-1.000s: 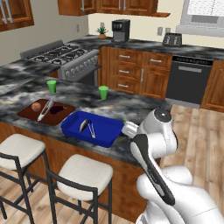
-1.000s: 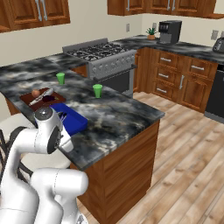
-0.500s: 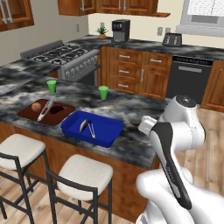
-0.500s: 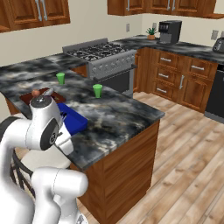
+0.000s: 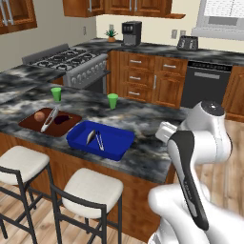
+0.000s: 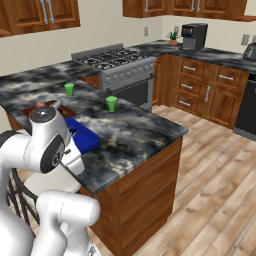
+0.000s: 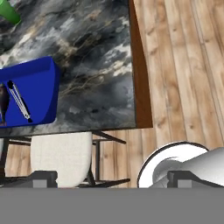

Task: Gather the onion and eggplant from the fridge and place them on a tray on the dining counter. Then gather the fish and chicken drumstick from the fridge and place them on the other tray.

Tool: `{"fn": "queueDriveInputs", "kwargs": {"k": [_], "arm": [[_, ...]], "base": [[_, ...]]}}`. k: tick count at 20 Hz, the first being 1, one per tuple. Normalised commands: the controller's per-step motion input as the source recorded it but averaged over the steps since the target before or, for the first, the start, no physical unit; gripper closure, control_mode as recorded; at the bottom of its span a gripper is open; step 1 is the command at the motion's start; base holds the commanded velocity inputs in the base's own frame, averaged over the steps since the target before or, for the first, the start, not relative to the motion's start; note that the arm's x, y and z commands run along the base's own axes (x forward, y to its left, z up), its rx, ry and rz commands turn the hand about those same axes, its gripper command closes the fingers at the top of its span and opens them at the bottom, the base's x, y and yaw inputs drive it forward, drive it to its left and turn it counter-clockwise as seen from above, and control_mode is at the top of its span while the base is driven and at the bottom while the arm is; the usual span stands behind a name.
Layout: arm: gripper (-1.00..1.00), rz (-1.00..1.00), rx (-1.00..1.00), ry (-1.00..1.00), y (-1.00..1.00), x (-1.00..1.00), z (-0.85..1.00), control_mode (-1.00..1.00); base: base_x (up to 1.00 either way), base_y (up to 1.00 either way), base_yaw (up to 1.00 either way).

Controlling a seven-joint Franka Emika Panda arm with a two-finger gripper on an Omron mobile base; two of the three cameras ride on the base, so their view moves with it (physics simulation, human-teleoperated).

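Brown is the colour of the tray at the far left. On this brown tray (image 5: 28, 125) a round onion (image 5: 39, 116) and a dark eggplant (image 5: 62, 119) are seen, with a long grey thing (image 5: 49, 120) laid between them. That grey thing is a pair of tongs.

Next to it on the right, the blue tray (image 5: 116, 151) is set on the dark tabletop (image 5: 143, 114), near the edge by the stools. Two things are held in it: a grey piece (image 5: 90, 137) and a thin pale piece (image 5: 100, 141). They are guessed to be the fish and a pair of tongs, but they are too small to be sure. If so, the chicken drumstick is still to be fetched.

Two green cups (image 5: 113, 100) are stood farther back on the tabletop, apart from the trays.

In the hand view, the pincer (image 7: 113, 178) is spread wide and nothing is held in it. It is hung past the tabletop's edge, above a stool (image 7: 61, 157) and the wooden floor (image 7: 183, 65).

From the pincer, the blue tray is found off to the left and a little ahead, up on the tabletop. The thin pale piece is laid on a slant there, its far end pointed away to the left. So a swing to the left would be needed to get back over the blue tray.
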Motion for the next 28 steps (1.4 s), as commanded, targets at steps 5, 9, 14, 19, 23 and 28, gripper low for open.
{"fn": "queueDriveInputs", "kwargs": {"k": [5,9,14,19,23,28], "arm": [[-1.0,0.0,0.0,-0.06,0.0,-0.09,0.0,1.0],[-1.0,0.0,0.0,0.0,0.0,0.0,0.0,1.0],[-1.0,0.0,0.0,0.0,0.0,0.0,0.0,1.0],[-1.0,0.0,0.0,0.0,0.0,0.0,0.0,1.0],[-1.0,0.0,0.0,0.0,0.0,0.0,0.0,1.0],[-1.0,0.0,0.0,0.0,0.0,0.0,0.0,1.0]], "base": [[-0.29,-0.06,-0.03],[-0.55,-0.2,-0.15],[-0.48,-0.24,-0.32],[-0.31,-0.28,-0.49],[-0.15,-0.24,-0.56],[-0.02,-0.12,-0.57]]}}
